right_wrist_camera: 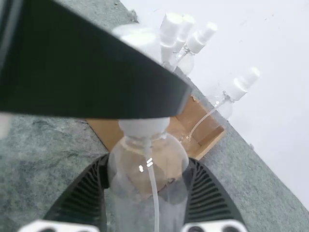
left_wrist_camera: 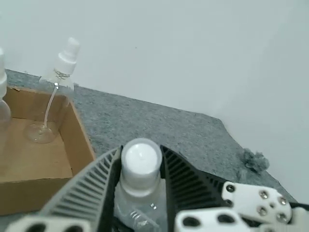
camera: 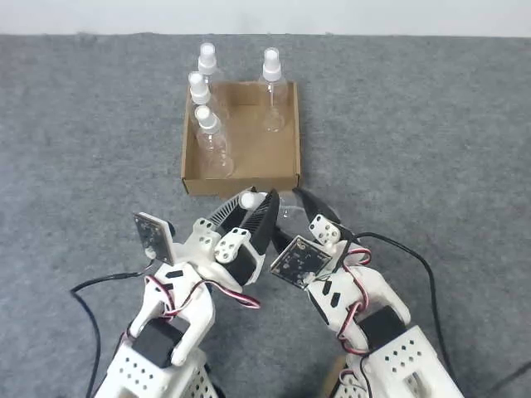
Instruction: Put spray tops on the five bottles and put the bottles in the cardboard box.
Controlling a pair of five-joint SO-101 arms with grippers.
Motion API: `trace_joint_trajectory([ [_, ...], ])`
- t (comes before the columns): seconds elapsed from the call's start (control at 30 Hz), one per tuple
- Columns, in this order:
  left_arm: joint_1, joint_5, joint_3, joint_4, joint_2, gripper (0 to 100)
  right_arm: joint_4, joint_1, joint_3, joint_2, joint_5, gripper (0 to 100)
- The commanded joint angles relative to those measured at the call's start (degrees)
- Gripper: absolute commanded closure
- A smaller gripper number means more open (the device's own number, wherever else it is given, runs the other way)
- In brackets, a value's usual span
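**A:** Where's the last bottle?

**B:** The fifth bottle (right_wrist_camera: 145,150) is tilted well over to the left between the two arms, just on the near side of the cardboard box (camera: 241,184). The right gripper (right_wrist_camera: 147,166) is clamped on its clear body. The left gripper (left_wrist_camera: 140,151) is closed around the white spray top (left_wrist_camera: 141,159), which sits on the neck with the dip tube already down inside.

**A:** Is the top fully on?

**B:** I can't tell. The collar looks to meet the neck, but nothing here shows whether it's tight, so I'd treat seating it as the step in hand.

**A:** How would you do that well?

**B:** I'd let the right arm hold the body still and have the left arm do the work. The top has to be kept in line with the neck, because a tilt would likely cross the thread or kink the tube. The squeeze should be gentle, since thin clear plastic will probably buckle and slip.

**A:** And then the box?

**B:** Three capped bottles (camera: 207,124) stand along the left wall and one (camera: 271,70) is at the far right. The bare floor (camera: 264,157) at the near right looks like the best spot. The bottle has to be lifted over the near wall and lowered straight down, well apart from the others, because they look light enough to topple.
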Motion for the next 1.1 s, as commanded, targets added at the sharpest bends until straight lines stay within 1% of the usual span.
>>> trace_joint_trajectory([
  [0.0,1.1,-0.6,-0.5,1.0,-0.8,98,-1.0,-0.6,-1.2,-1.6,-0.7,99.1],
  [0.13,1.1,-0.6,-0.5,1.0,-0.8,97,-1.1,-0.5,-1.1,-1.6,-0.7,99.1],
  [0.2,1.1,-0.5,-0.6,1.0,-0.9,92,-1.1,-0.5,-1.0,-1.6,-0.7,99.1],
  [0.3,0.9,-0.2,-0.6,1.1,-0.9,81,-1.2,-0.5,-1.0,-1.6,-0.7,99.1],
  [0.37,0.7,-0.2,-0.6,1.1,-0.9,77,-1.2,-0.5,-1.0,-1.6,-0.7,99.1],
  [0.57,0.7,-0.2,-1.1,1.3,-0.9,77,-1.3,-0.4,-0.9,-1.6,-0.6,99.1],
  [0.63,0.7,0.4,-2.8,4.0,-1.0,77,-1.2,0.0,-0.9,-1.6,-0.6,99.1],
  [0.73,0.7,3.7,-7.1,9.7,-1.0,77,-1.4,1.8,-1.0,-1.6,-0.7,99.1],
  [0.83,0.7,4.3,-9.8,13.3,-1.0,77,-1.5,2.4,-1.2,-1.6,-0.7,99.1],
  [1.07,0.7,4.3,-10.1,13.9,-1.0,77,-1.5,2.6,-1.2,-1.6,-0.7,99.1],
])
